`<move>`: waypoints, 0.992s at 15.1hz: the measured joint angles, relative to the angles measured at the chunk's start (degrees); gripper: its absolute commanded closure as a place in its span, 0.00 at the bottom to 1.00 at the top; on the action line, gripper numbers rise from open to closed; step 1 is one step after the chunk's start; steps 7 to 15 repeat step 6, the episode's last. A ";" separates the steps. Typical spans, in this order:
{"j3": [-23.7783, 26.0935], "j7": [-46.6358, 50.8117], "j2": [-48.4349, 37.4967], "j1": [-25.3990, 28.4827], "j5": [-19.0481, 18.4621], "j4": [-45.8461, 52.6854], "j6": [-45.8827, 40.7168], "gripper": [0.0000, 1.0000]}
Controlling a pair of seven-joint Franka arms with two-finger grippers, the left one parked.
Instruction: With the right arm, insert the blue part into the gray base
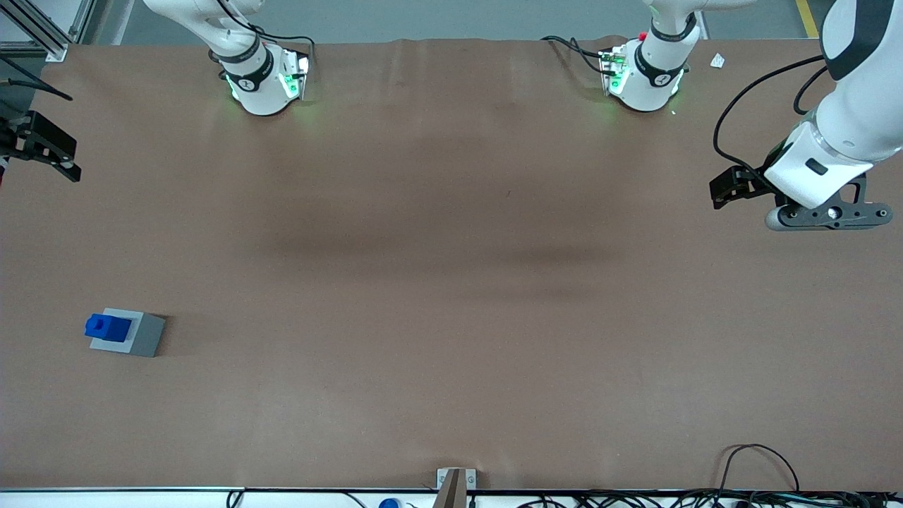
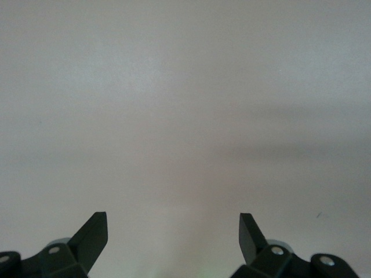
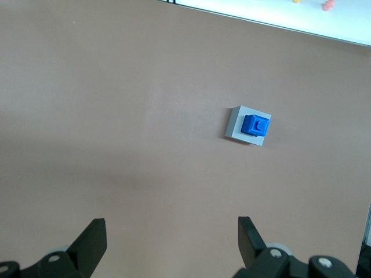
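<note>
The blue part (image 1: 108, 326) sits on top of the gray base (image 1: 144, 336), toward the working arm's end of the table and nearer the front camera than the table's middle. In the right wrist view the blue part (image 3: 255, 125) shows seated in the gray base (image 3: 235, 123), with its notched top upward. My right gripper (image 1: 53, 152) hangs at the working arm's edge of the table, farther from the front camera than the base and well apart from it. In the right wrist view the gripper (image 3: 172, 231) is open and empty above bare brown table.
The two arm bases (image 1: 264, 77) (image 1: 645, 70) stand along the table edge farthest from the front camera. The parked arm's gripper (image 1: 797, 197) hangs at its own end. A metal bracket (image 1: 455, 483) and cables (image 1: 758, 466) lie at the nearest edge.
</note>
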 measured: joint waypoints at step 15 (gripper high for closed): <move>-0.43 0.00 0.36 0.00 -1.04 -0.24 -0.11 0.00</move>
